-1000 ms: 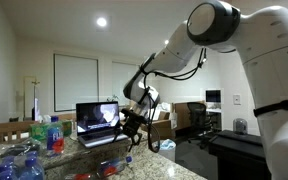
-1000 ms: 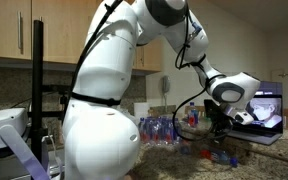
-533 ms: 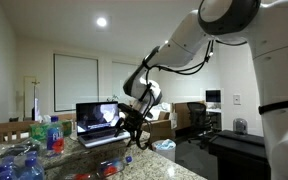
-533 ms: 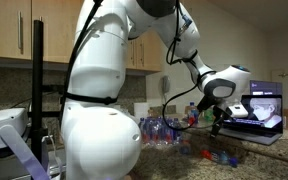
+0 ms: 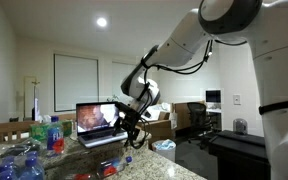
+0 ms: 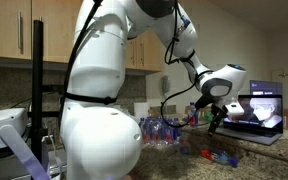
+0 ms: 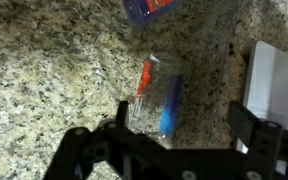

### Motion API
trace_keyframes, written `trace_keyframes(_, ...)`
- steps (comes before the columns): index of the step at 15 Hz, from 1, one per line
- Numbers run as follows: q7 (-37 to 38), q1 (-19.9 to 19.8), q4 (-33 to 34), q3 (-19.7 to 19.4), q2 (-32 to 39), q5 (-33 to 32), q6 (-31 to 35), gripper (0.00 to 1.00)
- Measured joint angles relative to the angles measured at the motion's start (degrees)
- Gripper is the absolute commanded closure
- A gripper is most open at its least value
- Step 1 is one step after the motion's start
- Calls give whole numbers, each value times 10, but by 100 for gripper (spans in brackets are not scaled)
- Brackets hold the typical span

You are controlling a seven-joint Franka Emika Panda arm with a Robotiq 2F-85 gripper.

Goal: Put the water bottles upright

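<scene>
Two water bottles (image 7: 156,95) lie flat on the granite worktop (image 7: 44,70) just before the laptop (image 5: 96,120), not yet stood up. The standing bottles (image 5: 50,135) beside it seem done. The gripper (image 7: 178,110) hovers above the pair, jaws apart and empty.

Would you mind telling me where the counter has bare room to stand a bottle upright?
In the wrist view, bare granite counter lies beside the two lying bottles, on the side away from the laptop; a narrower strip separates them from the laptop. It is crowded at the bottle cluster in an exterior view.
</scene>
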Motion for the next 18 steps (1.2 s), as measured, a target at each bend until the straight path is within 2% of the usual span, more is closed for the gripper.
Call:
trace_keyframes(3,1,-12,17,-10,30,1,-26,0)
trace_keyframes(8,25,-40,75,-35,99,0,-116,0)
trace_keyframes(14,92,-34,137,-35,154,-12,-175,0)
trace_keyframes(18,120,-43,170,-45,188,-12,-218,0)
